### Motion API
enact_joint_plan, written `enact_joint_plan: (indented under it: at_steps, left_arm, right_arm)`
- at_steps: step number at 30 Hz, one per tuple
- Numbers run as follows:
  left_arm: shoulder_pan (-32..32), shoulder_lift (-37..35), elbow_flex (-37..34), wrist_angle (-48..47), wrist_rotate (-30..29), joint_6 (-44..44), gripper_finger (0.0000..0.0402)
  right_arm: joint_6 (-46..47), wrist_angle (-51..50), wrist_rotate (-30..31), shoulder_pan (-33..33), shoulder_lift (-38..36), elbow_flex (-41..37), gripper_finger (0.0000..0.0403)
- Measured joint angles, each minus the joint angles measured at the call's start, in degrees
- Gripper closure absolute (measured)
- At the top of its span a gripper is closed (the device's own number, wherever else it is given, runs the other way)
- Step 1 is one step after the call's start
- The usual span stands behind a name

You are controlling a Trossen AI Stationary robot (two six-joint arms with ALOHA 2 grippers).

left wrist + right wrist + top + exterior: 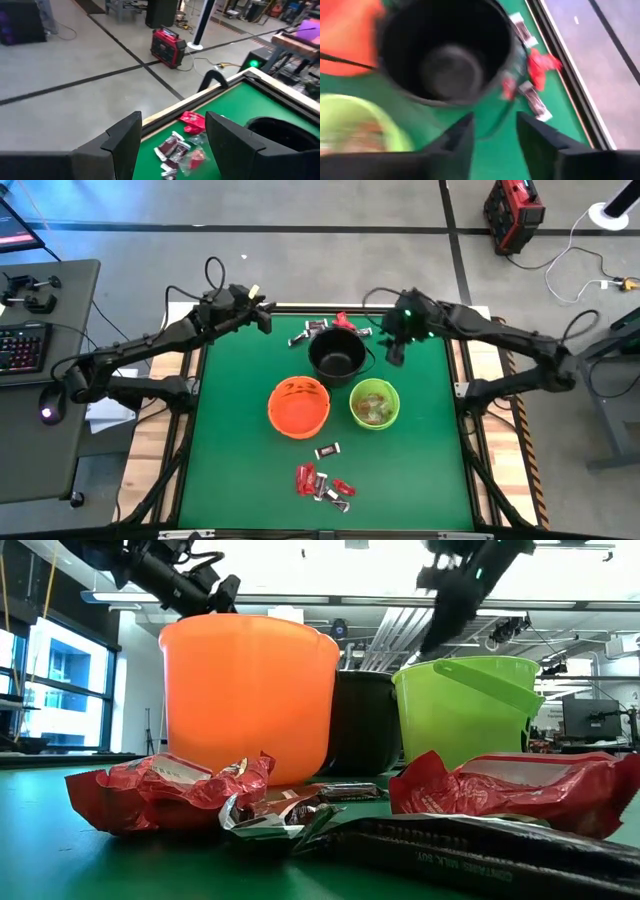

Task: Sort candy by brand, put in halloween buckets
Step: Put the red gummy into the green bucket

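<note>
Buckets stand in a tight cluster near the middle of the green tabletop [230, 440]: the black bucket [336, 352] toward the far edge, the orange bucket [298, 406] in front of it on the left arm's side, and the lime green bucket [374, 402] beside the orange one on the right arm's side. From above, the lime green bucket holds several pale wrapped sweets; the black one shows only a dark inside, and I cannot tell what lies in the orange one.

Candy lies in 2 groups. A scatter of red and dark brown-and-silver pieces [318, 328] sits along the far edge, just behind the black bucket. Another heap of red-wrapped and dark-and-silver pieces [322, 482] lies near the front edge, with 1 dark bar [328, 449] apart from it, between the heap and the orange bucket.

The left gripper [262, 314] hovers over the far left part of the tabletop, near the far scatter – its fingers [125, 140] stand spread apart with nothing between them.

The right gripper [394, 348] hangs just beside the black bucket on the right arm's side. In the right wrist view its fingers [465, 137] are parted and empty, with the black bucket's mouth and the far candy beyond them.
</note>
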Motion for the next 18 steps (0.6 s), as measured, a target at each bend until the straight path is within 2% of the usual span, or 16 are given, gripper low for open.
enact_joint_plan:
  at_steps: [3,5,8,11,14,18]
  left_arm:
    - [-0.57,-0.17,0.0,0.27,1.22,-2.27,0.0194]
    - [-1.19,-0.3,0.0,0.24,1.47,-2.92,0.0194]
    - [-2.42,-0.35,0.0,0.38,1.45,-4.54,0.0194]
    - [-3.58,-0.41,0.0,0.97,1.44,-6.0,0.0194]
    - [-4.62,-0.46,0.0,0.95,1.13,-6.95,0.0194]
    - [-5.75,-0.46,0.0,0.93,0.96,-7.03,0.0194]
  right_arm:
    - [-3.73,1.7,-0.5,-5.56,4.74,-2.12,0.0353]
    - [-4.37,5.29,-0.55,-8.4,7.89,-3.31,0.0389]
    - [-4.22,9.06,-1.64,-10.71,11.96,-2.99,0.0386]
    - [-4.09,12.77,-5.71,-10.64,15.04,-1.81,0.0398]
    - [-3.88,12.5,-9.54,-10.14,18.33,-0.63,0.0398]
    - [-3.91,11.59,-11.26,-9.82,19.53,0.79,0.0402]
